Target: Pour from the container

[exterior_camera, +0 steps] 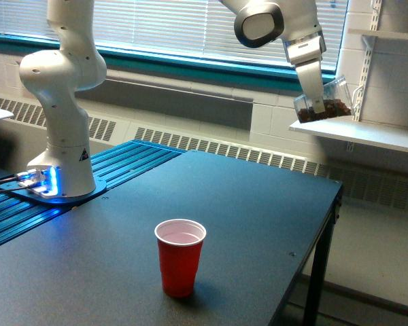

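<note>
Clear container held high, red cup on table

Container (pixel 324 99): clear, see-through, wide-mouthed; tilted on its side, mouth toward the exterior view's right. Dark brown contents lie along its lower wall. Position: high at far right, well above the table and well apart from the red cup.

Gripper (pixel 317 102): clamped on the container; fingers largely hidden against it.

Arm: white, jointed; base (pixel 60 178) stands at far left on the table, blue lights glowing at its foot.

Red cup (pixel 180 257): opaque plastic, upright, near the front of the table, pale inside.

Table (pixel 245 204): dark, matte top.

Shelf (pixel 367 132): white, wall-mounted, behind and just below the container.

Window blinds (pixel 163 24): closed, along the far wall.
</note>
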Action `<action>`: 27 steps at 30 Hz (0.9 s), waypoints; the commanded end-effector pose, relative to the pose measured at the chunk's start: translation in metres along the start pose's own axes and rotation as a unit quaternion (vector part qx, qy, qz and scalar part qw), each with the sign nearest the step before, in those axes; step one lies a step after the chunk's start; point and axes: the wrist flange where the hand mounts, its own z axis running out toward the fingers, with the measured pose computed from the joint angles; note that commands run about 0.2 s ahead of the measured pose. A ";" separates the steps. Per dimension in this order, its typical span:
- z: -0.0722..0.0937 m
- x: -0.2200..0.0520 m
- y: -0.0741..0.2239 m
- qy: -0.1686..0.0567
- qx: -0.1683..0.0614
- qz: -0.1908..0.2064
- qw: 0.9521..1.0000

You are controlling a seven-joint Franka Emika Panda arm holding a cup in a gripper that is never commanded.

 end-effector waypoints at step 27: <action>-0.001 0.006 0.029 0.029 -0.009 0.007 0.999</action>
